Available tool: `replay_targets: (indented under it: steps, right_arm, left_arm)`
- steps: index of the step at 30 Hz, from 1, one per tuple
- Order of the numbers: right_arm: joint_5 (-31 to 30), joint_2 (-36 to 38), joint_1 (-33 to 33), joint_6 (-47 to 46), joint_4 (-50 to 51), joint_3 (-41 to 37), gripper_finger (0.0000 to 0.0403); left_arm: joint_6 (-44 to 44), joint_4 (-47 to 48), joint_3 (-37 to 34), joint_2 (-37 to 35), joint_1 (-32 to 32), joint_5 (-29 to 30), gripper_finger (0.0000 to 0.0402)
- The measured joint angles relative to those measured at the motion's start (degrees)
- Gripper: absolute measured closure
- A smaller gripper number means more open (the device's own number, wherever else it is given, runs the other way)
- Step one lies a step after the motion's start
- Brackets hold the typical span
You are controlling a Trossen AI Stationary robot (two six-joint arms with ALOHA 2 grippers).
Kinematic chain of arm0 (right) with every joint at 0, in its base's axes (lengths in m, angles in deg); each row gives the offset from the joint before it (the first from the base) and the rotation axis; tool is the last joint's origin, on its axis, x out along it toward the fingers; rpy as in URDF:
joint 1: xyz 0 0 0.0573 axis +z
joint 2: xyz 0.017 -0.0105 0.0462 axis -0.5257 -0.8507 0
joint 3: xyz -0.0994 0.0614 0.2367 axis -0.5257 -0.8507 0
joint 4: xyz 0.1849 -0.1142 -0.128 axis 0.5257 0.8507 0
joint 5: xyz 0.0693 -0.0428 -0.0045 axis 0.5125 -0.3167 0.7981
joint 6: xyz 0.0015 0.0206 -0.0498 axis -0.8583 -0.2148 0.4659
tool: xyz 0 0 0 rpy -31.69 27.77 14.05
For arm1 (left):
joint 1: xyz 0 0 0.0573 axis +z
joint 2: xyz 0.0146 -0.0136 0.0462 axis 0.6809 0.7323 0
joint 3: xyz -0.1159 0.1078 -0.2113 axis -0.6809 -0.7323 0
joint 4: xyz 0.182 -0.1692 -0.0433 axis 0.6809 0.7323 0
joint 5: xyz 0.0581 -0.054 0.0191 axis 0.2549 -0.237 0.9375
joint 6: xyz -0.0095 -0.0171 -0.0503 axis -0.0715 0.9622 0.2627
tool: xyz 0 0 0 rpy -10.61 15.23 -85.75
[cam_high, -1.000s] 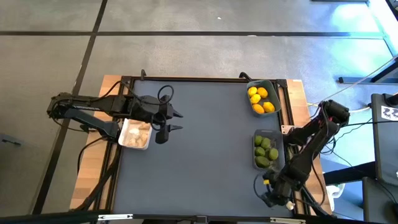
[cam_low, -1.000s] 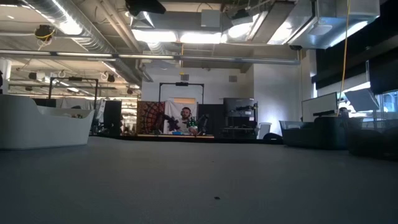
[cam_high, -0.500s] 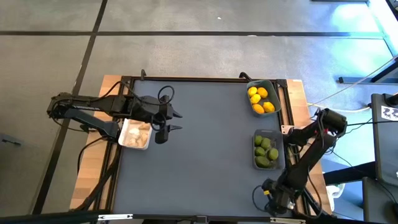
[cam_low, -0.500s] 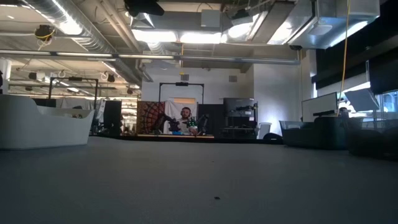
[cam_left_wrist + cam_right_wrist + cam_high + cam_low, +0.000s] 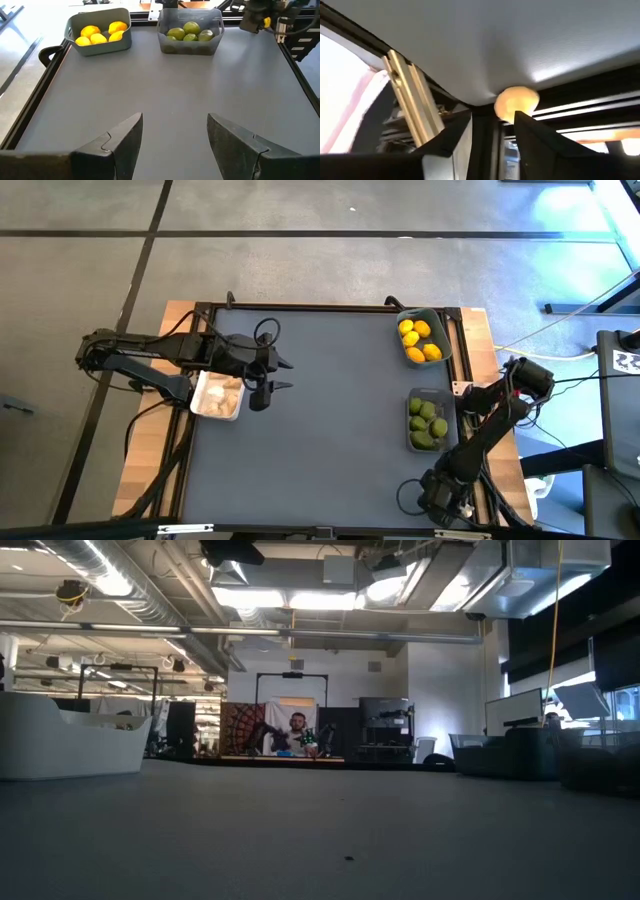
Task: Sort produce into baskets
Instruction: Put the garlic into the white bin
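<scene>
My right gripper (image 5: 432, 498) hangs low over the table's near right corner, its fingers apart. In the right wrist view a pale garlic bulb lies just past its fingertips (image 5: 492, 117), at the edge of the grey mat against the black frame rail. The blue-grey basket (image 5: 440, 330) at the far right holds lemons, and the dark grey basket (image 5: 444, 418) nearer holds limes. The white basket (image 5: 203, 402) with garlic sits at the left edge. My left gripper (image 5: 285, 375) waits open beside it, above the mat. My right gripper comes slanting down at the garlic bulb in the corner. One fingertip (image 5: 522, 120) stands in front of the garlic bulb's lower side (image 5: 512, 109) and covers it there. I cannot tell whether it touches the garlic bulb.
The black frame rail (image 5: 300, 307) runs around the mat, and a gold-coloured bracket (image 5: 410, 95) stands close beside the right gripper. The middle of the mat (image 5: 165, 75) lies open between the arms.
My right gripper has sunk and gone toward the table's near edge, into the near right corner, rolling as it went. The left arm and the baskets have kept still.
</scene>
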Motion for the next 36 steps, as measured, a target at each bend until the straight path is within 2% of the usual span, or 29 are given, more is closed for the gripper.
replay_targets:
  steps: [4,10,21,28,36]
  right_arm:
    - [0.40,-0.03,-1.40,4.81,0.17,-0.02,0.0261]
    - [3.01,-0.01,0.10,6.59,0.92,0.04,0.0263]
    - [-0.89,-1.48,2.63,6.48,0.33,0.16,0.0263]
    - [2.79,-4.93,3.50,8.49,0.40,0.31,0.0263]
    - [3.98,-5.02,3.55,7.93,-1.75,0.10,0.0263]
  left_arm:
    - [-0.02,-0.10,-0.56,0.00,0.00,0.00,0.0183]
    - [-1.90,0.09,-1.53,0.14,0.00,0.00,0.0183]
    - [-2.64,-0.02,-1.53,0.20,0.00,0.00,0.0183]
    - [-2.62,-0.03,-1.53,0.22,0.00,0.00,0.0183]
    - [-2.45,-0.04,-1.53,0.22,-0.04,0.00,0.0183]
